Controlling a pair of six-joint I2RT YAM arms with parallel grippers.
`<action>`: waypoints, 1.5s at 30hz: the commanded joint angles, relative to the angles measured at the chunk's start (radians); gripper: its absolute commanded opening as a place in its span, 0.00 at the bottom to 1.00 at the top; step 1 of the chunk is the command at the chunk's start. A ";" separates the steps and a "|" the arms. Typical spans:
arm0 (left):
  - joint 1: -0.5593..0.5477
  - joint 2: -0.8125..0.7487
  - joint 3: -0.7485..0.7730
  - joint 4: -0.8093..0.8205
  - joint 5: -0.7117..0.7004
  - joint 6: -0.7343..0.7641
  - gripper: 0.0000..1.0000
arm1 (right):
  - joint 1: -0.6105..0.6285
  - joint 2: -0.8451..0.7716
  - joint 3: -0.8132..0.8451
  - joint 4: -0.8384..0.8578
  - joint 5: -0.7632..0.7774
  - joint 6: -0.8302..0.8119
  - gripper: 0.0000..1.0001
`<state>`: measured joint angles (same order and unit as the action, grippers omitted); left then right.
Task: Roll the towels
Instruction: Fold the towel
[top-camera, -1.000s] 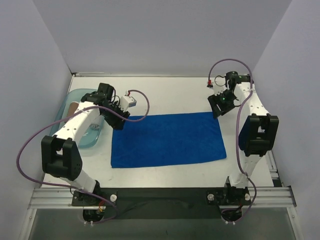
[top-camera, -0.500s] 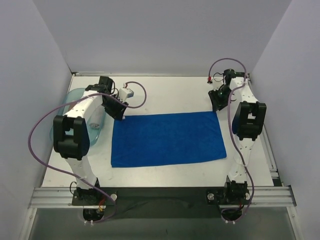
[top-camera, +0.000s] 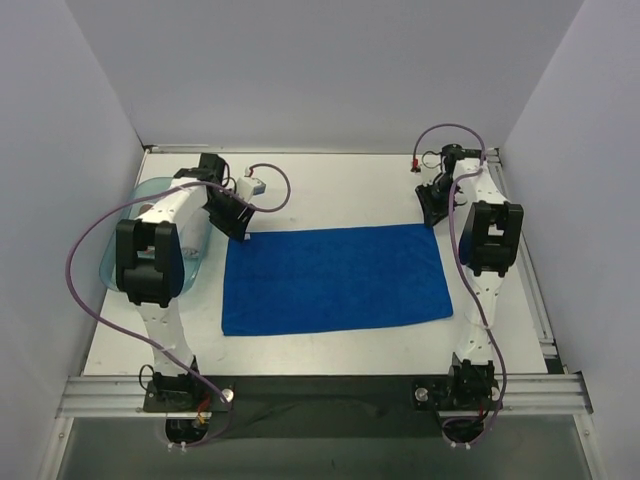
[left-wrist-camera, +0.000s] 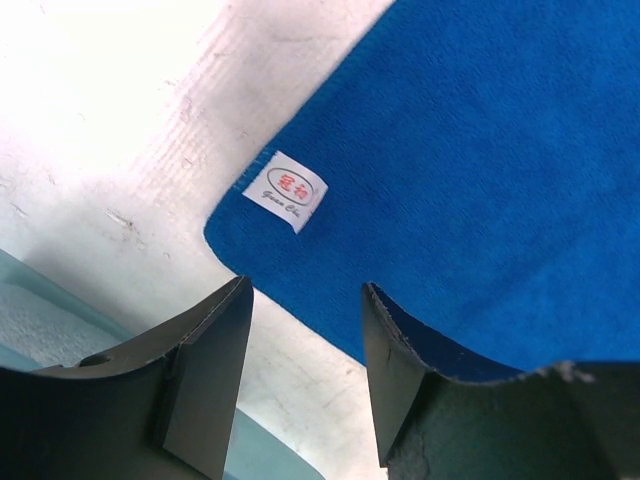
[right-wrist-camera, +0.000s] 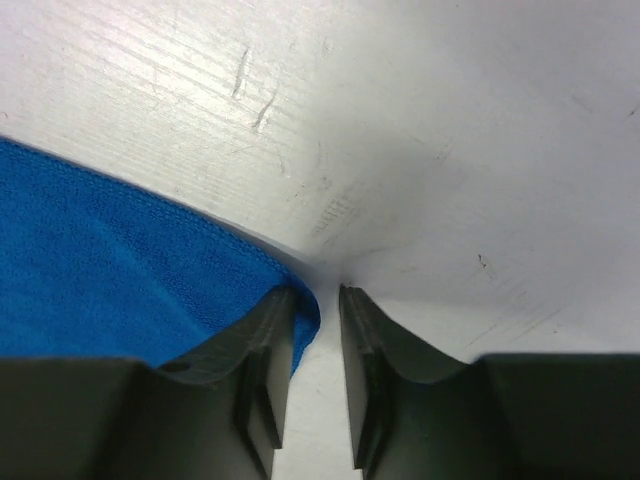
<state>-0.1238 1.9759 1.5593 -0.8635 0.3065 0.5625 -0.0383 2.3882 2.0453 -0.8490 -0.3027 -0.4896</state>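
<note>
1. Plain pale lavender-grey walls (top-camera: 320, 70) are enclosing the work area on three sides.
2. The white tabletop (top-camera: 330, 185) is showing fine scratches and a faint grain in the wrist views.
3. The blue towel (top-camera: 335, 278), a soft, nubby terry rectangle, is lying flat and unrolled at the middle of the tabletop, its long sides running left to right.
4. A translucent teal tub (top-camera: 110, 255) with rounded corners is sitting at the left edge, partly under the left arm.
5. The left pincer (left-wrist-camera: 305, 300) is hanging released over the towel's far left corner. Its dark, matte, wedge-shaped fingers are standing wide apart, one over bare tabletop and one over the blue pile.
6. The right pincer (right-wrist-camera: 318, 295) is sitting at the towel's far right corner, nearly clenched but grasping nothing. A thin slit of white is showing between its fingers, and the corner is resting against the inner face of one.
7. A small white woven tag (left-wrist-camera: 286, 190) with red and grey print is lying at the towel's corner.
</note>
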 joint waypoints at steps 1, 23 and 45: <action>0.012 0.034 0.067 0.018 0.014 0.017 0.58 | 0.008 0.009 0.033 -0.036 0.010 0.005 0.22; 0.010 0.193 0.189 0.017 -0.095 0.053 0.48 | 0.006 -0.009 0.006 -0.035 0.020 -0.017 0.00; 0.004 0.238 0.212 -0.019 -0.076 0.057 0.17 | -0.002 -0.024 -0.002 -0.033 0.024 -0.029 0.00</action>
<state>-0.1200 2.1941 1.7317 -0.8642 0.2127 0.6147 -0.0380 2.3878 2.0457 -0.8478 -0.2996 -0.5022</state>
